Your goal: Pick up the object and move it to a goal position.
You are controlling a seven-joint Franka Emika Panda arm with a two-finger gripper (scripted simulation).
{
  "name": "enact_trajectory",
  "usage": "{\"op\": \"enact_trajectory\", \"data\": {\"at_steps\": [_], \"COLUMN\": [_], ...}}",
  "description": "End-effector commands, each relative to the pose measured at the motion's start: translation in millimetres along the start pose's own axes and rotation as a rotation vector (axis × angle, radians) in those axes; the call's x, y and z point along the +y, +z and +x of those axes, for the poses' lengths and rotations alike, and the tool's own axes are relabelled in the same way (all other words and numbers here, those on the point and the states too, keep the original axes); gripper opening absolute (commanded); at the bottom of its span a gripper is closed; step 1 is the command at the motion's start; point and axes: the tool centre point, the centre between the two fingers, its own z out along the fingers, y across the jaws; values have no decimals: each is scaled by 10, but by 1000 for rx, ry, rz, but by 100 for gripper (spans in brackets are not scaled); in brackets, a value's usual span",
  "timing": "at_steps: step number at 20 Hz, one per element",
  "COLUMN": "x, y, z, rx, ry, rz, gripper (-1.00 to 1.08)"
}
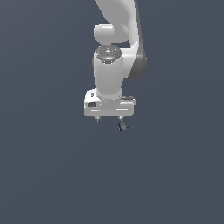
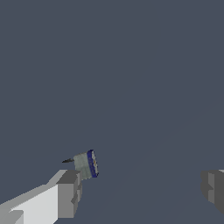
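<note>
1. Seen from the exterior view: white arm [image 1: 117, 48] reaching down from twelve o'clock over a plain slate-grey surface [image 1: 43, 175], wrist block squared off at centre frame.
2. Claw [image 1: 109, 118] spread wide and released, gripping nothing; two short finger stubs showing under the wrist block, well apart from each other.
3. Tiny object [image 1: 122, 127], dark blue with a grey-olive part, sitting just under the wrist block at about five o'clock from the claw's midpoint, close beside the stub on the exterior view's right.
4. From the wrist view: object [image 2: 86, 164] shown as a grey-olive stub capped by a dark-blue curved rim, with a thin dark spike on its far side, tilted.
5. Same view: one grey finger [image 2: 69, 192] right next to the object, the other grey finger [image 2: 213, 186] well apart across open grey surface.
6. Contact between the near finger and the object: impossible to tell.
</note>
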Motion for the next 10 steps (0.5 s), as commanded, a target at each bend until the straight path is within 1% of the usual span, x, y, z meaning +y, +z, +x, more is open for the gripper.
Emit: {"op": "enact_trajectory", "data": {"at_steps": [1, 10], "x": [0, 157], "y": [0, 162], "z": [0, -91], "rx": [0, -26], "ry": [0, -6], "rz": [0, 3], "gripper": [100, 100]}}
